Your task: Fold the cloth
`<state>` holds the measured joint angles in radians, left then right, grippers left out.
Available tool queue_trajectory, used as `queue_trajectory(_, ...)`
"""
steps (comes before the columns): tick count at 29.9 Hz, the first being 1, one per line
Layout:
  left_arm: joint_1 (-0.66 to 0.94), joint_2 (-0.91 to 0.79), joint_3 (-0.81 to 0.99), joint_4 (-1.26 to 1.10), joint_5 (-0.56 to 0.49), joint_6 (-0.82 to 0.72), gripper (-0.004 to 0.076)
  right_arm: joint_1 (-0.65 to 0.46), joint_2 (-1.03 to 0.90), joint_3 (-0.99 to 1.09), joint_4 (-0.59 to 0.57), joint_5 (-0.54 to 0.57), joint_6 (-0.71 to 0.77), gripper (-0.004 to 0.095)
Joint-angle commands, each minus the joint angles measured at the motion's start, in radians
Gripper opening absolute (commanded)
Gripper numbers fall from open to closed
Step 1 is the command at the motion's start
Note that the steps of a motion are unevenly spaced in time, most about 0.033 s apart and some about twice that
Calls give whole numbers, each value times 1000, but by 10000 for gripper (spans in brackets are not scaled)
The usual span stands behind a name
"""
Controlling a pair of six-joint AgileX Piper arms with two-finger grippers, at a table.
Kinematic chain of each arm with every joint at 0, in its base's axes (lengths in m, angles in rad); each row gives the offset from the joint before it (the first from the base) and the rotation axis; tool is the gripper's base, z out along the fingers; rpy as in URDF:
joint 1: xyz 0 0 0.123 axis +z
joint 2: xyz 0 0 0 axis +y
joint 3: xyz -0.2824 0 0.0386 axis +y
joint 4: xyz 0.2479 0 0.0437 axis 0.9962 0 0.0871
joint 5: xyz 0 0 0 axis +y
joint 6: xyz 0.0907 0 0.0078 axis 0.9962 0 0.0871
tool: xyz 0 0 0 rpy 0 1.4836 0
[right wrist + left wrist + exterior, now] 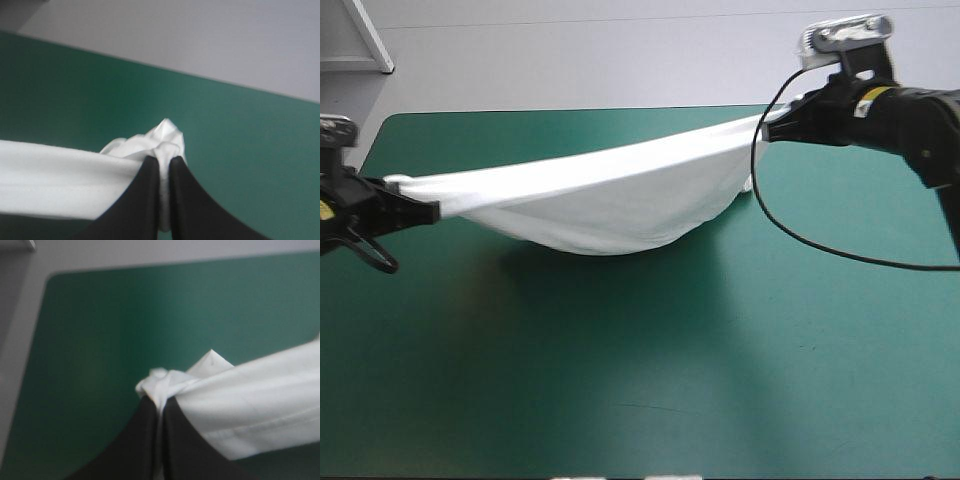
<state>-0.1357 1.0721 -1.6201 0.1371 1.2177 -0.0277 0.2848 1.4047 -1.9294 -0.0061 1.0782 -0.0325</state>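
Above the middle of the teal-green desk (620, 380), the white T-shirt (610, 205) hangs in the air, stretched from side to side like a hammock. The left hand (432, 210) grips one bunched end near the desk's left edge, its two black fingers pressed together with fabric pinched between them. The right hand (770, 128) grips the other end toward the desk's right side and appears nearer the far edge; its fingers are likewise clamped on a wad of cloth.

Between the two hands the upper edge of the T-shirt runs as a taut, gathered band. Below it the rest of the fabric sags in a smooth, curved belly. The lowest part of that belly comes close to the desk cover, a little left of centre; I cannot tell whether it touches. A soft shadow (520, 262) lies on the cover under the sag.

In the left wrist view the left hand (160, 402) shows its fingers meeting in a narrow arch, with a small knot of white cloth poking out past the tips. The T-shirt (250, 410) spreads away to one side in flat layers with a stitched hem line, and a pointed corner stands up just beyond the knot.

In the right wrist view the right hand (164, 162) has its fingers all but shut, with a strip of white in the slit between them and a crumpled tuft beyond the tips. The T-shirt (50, 185) leads off beside it as a broad band with a seam.
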Motion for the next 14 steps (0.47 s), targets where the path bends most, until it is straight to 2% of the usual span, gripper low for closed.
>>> queue_trajectory(1, 0, -20, -189, 102, -37, 19, -10, -4, -94, -120, -101, -54, 18, -15)
queue_trajectory(6, 0, -18, -381, 120, -110, 60, -10, -4, -149, -281, -184, -95, 32, -15)
queue_trajectory(10, 0, -11, -490, 117, -198, 98, -10, -4, -169, -414, -199, -112, 32, -15)
queue_trajectory(14, 0, 5, -593, 123, -225, 163, -10, -4, -179, -526, -208, -114, -3, -15)
